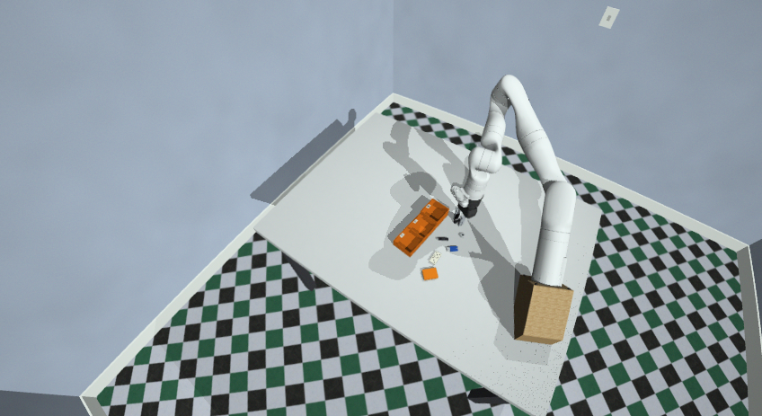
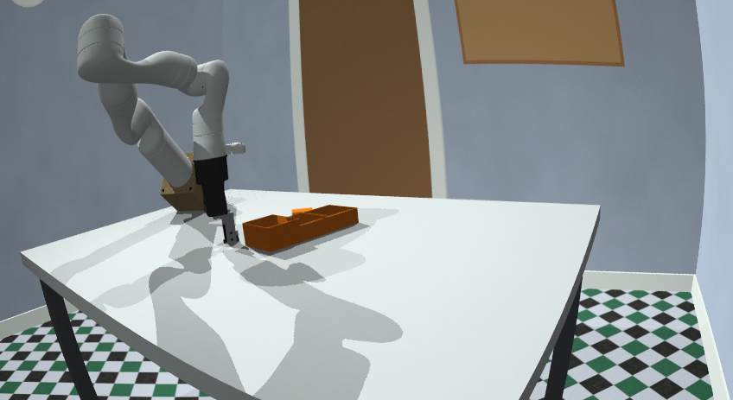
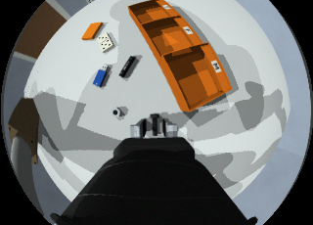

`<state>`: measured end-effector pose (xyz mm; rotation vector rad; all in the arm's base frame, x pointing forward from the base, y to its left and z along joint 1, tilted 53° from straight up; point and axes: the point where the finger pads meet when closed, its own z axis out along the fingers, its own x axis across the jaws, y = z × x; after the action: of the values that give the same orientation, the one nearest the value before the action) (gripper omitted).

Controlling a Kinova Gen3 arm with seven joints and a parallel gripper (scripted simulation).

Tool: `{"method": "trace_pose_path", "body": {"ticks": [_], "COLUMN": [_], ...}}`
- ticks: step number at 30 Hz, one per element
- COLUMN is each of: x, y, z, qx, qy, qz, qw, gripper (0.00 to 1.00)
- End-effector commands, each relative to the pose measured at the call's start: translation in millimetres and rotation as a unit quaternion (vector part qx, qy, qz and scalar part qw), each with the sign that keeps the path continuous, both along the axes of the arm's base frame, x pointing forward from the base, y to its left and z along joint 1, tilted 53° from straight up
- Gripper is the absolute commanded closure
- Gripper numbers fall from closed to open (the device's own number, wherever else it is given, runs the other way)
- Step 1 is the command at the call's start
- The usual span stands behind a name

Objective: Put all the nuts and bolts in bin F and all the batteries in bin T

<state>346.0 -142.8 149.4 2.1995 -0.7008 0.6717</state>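
Note:
My gripper (image 1: 456,217) (image 2: 231,240) (image 3: 154,124) is half open and hangs low, just above the table, at the near end of the orange three-part bin (image 1: 422,225) (image 2: 288,237) (image 3: 196,82). I see nothing held between the fingers. The bin has small white labels on its rim; I cannot read them. A small grey nut (image 1: 462,234) (image 3: 119,112) lies on the table close beside the gripper. A black battery (image 1: 441,238) (image 3: 129,67) and a blue battery (image 1: 451,248) (image 3: 101,76) lie a little further along, beside the bin.
A white dotted card (image 1: 434,257) (image 3: 105,43) and an orange block (image 1: 429,273) (image 3: 92,31) lie beyond the batteries. The arm's wooden base box (image 1: 543,315) (image 2: 177,195) stands at the table's edge.

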Motion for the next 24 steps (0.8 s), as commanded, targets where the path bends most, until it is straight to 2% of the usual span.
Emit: {"method": "trace_pose_path", "body": {"ticks": [1,8,9,24], "x": [0.2,0.7,0.7,0.7], "y": [0.3,0.4,0.4,0.4], "z": [-0.2,-0.1,0.0,0.0], "qx": [0.000,0.000,0.000,0.000], "qy": [0.000,0.000,0.000,0.000], "qz": [0.000,0.000,0.000,0.000], "qw": [1.000,1.000,1.000,1.000], "gripper": [0.38,0.38,0.68,0.68]}}
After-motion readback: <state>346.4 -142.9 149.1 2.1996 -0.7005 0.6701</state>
